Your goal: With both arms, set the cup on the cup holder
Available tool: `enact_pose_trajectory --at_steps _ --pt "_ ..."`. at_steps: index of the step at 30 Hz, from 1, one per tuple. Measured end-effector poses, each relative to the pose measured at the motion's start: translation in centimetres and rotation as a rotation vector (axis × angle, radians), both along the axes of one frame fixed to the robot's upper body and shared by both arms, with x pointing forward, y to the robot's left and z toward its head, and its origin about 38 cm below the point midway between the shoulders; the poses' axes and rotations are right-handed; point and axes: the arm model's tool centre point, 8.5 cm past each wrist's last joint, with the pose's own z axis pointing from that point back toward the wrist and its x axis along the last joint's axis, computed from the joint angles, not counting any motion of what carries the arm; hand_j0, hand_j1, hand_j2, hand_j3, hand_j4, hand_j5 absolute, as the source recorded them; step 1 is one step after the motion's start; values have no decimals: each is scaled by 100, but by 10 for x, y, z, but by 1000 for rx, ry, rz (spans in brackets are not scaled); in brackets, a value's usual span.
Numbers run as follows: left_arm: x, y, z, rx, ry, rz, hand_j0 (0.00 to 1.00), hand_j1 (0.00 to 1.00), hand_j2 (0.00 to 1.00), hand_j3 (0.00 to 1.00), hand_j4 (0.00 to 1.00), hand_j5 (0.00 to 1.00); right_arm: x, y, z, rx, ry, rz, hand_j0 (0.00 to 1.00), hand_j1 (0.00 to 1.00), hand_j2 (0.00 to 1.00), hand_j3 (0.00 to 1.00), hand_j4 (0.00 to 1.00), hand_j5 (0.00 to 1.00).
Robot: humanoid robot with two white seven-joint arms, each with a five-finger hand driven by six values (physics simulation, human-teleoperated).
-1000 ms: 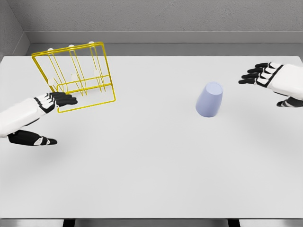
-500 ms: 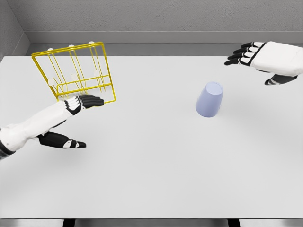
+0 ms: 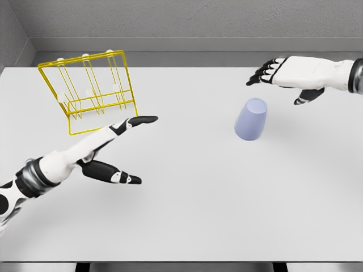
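Observation:
A pale lilac cup (image 3: 251, 119) stands upside down on the white table (image 3: 187, 209), right of the middle. The yellow wire cup holder (image 3: 91, 90) stands at the back left, with upright pegs. My left hand (image 3: 127, 147) is open, fingers stretched toward the right, just right of and in front of the holder's base, touching nothing. My right hand (image 3: 278, 76) is open too, hovering behind and to the right of the cup, fingers pointing left, apart from the cup.
The grey wall (image 3: 187, 22) runs behind the table's far edge. The table's front edge (image 3: 181, 262) lies at the bottom of the view.
My left hand has swept rightward and forward, away from the holder's front. My right hand has moved left and up, closer to the space behind the cup. Cup and holder have not moved.

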Motion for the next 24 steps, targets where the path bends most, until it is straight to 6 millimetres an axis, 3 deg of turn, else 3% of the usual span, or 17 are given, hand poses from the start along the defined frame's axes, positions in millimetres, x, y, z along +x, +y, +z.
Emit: enact_pose_trajectory --at_steps 4,11,21,24 --pt "13 -5 5 5 70 19 100 100 100 100 100 100 8 9 -17 -20 28 0 100 100 100 100 100 100" --pt "20 -10 -13 3 274 57 100 100 100 100 100 100 18 24 -47 -48 77 -3 100 100 100 100 100 100" --pt "36 -12 -19 36 454 110 100 100 100 100 100 100 18 34 -62 -62 103 10 99 99 99 99 99 99" --pt "37 -13 -22 33 509 118 100 100 100 100 100 100 18 34 -63 -64 103 11 93 93 93 93 93 93"
